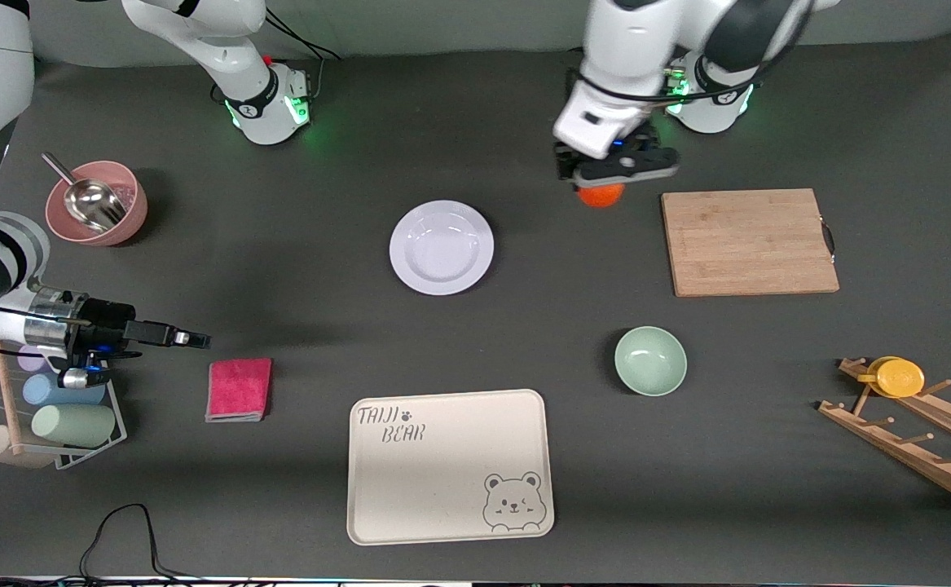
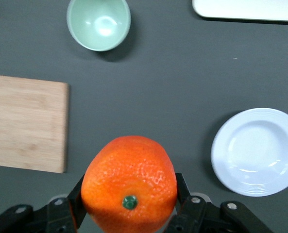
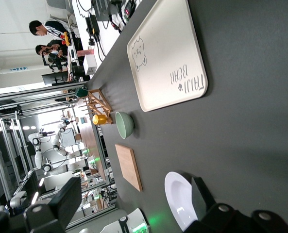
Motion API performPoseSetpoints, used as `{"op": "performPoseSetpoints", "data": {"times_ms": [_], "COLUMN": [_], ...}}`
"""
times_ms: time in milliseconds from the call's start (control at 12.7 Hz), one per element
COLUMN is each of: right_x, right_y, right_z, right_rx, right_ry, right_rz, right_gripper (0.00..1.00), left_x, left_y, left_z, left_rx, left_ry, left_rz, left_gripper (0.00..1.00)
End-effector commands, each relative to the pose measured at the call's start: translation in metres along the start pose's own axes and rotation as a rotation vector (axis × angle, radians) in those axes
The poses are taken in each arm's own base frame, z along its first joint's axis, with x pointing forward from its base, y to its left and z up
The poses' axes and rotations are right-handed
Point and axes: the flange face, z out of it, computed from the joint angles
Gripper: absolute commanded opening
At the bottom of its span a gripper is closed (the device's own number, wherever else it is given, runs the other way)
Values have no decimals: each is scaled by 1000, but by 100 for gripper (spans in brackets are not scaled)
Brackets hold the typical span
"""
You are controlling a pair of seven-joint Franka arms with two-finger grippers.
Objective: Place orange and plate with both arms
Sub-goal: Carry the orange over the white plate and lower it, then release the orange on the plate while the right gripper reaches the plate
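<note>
Orange pickup under way, plate untouched.

Right gripper (image 1: 198,338) waits, fingers spread, near the pink cloth (image 1: 239,389); plate (image 1: 442,247) lies mid-table; left gripper (image 1: 615,175) clasps the orange (image 1: 600,196) beside the cutting board (image 1: 748,241), probably carrying next.

left tool (image 1: 601,181) clamped, right tool (image 1: 186,337) spread, waiting

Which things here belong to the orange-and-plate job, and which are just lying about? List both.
Job things:
- orange, gripped in the left pincer
- plate, bare on the table
- right pincer, open, waiting near the red cloth

Lying about:
- green bowl
- cutting board
- bear tray
- pink bowl
</note>
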Motion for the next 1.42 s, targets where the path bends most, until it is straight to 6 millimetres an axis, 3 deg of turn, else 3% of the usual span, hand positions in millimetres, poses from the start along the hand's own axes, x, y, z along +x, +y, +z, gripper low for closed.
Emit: {"op": "performPoseSetpoints", "data": {"times_ms": [0, 237, 473, 552, 867, 1104, 1341], "right_x": [-10, -20, -33, -40, -58, -56, -56], "right_y": [-1, 12, 39, 50, 72, 95, 115], "right_z": [3, 2, 20, 27, 49, 60, 71], "right_rx": [62, 89, 120, 150, 187, 197, 198], "right_ry": [-25, -57, -62, -52, -58, -58, -62], "right_rz": [-10, -19, -74, -87, -123, -126, -141], "right_gripper": [100, 100, 100, 100, 100, 100, 100], "left_x": [-22, -55, -90, -96, -104, -108, -111], "left_y": [85, 169, 221, 231, 248, 252, 257], "left_z": [15, 60, 144, 167, 225, 260, 281], "left_rx": [-14, -4, 53, 41, 1, -1, -24], "left_ry": [-15, 22, 72, 81, 77, 82, 103], "left_rz": [-40, -91, -121, -122, -135, -124, -110], "left_gripper": [64, 64, 64, 64, 64, 64, 64]}}
